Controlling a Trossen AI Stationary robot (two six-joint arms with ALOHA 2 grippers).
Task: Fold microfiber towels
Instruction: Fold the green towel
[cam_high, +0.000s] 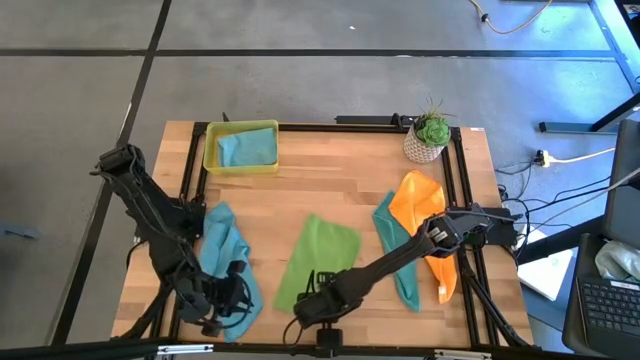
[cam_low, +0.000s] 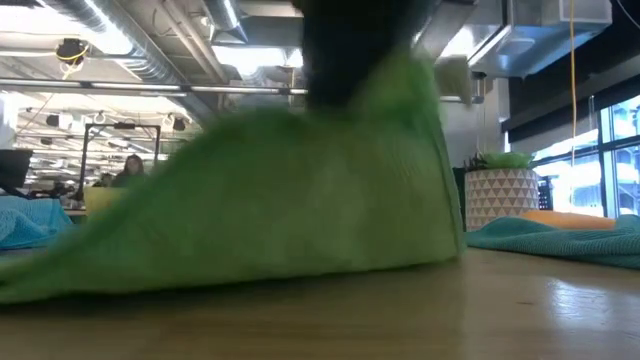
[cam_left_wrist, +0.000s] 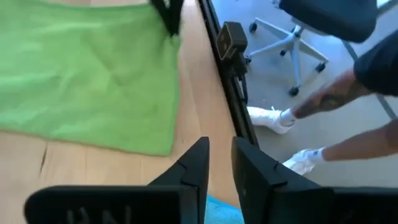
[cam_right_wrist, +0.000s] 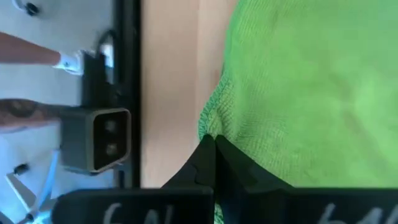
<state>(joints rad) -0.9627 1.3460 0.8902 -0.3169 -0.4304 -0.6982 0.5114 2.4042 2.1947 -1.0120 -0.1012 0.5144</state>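
Nearest us, the green towel (cam_low: 270, 195) lies mid-desk by the front edge, soft and lightly creased. On the left, our left pincer (cam_high: 222, 312) hovers over the light blue towel (cam_high: 222, 255), fingers slightly parted and holding nothing. Moving right, our right pincer (cam_right_wrist: 214, 146) is clamped on the green towel's near corner. We judge the fold needs that corner lifted high and carried straight across to the far edge, keeping the cloth taut.

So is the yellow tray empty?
No, the high view shows a light blue towel lying inside the yellow tray at the table's far left.
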